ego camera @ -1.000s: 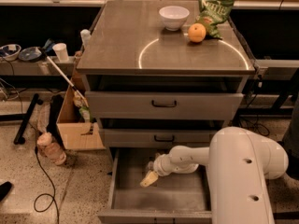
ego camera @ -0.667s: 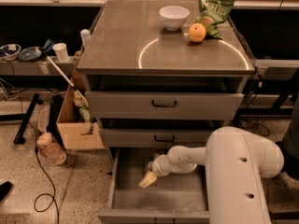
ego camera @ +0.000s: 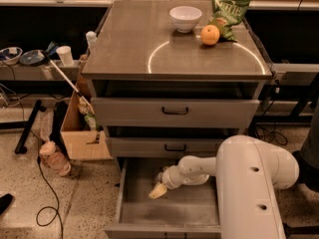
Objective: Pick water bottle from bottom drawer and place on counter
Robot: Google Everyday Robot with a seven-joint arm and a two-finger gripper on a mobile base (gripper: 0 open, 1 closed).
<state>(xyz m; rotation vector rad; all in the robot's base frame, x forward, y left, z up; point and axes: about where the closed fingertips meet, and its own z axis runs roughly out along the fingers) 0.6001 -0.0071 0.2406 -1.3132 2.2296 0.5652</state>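
Observation:
The bottom drawer (ego camera: 130, 198) is pulled open, showing a plain grey tray-like inside. My white arm (ego camera: 249, 183) reaches in from the right. The gripper (ego camera: 158, 191) hangs low inside the drawer, left of its middle, with pale tips pointing down and left, close to the drawer floor. The water bottle lies on the floor at left, beside the cardboard box. The counter (ego camera: 129, 44) is the flat grey-brown cabinet top with a bright circular arc on it.
A white bowl (ego camera: 185, 18), an orange (ego camera: 210, 34) and a green chip bag (ego camera: 228, 10) sit at the counter's back right. The two upper drawers (ego camera: 174, 112) are shut. A cardboard box (ego camera: 82, 136), a pinkish bottle (ego camera: 55, 158) and a cable lie on the floor at left.

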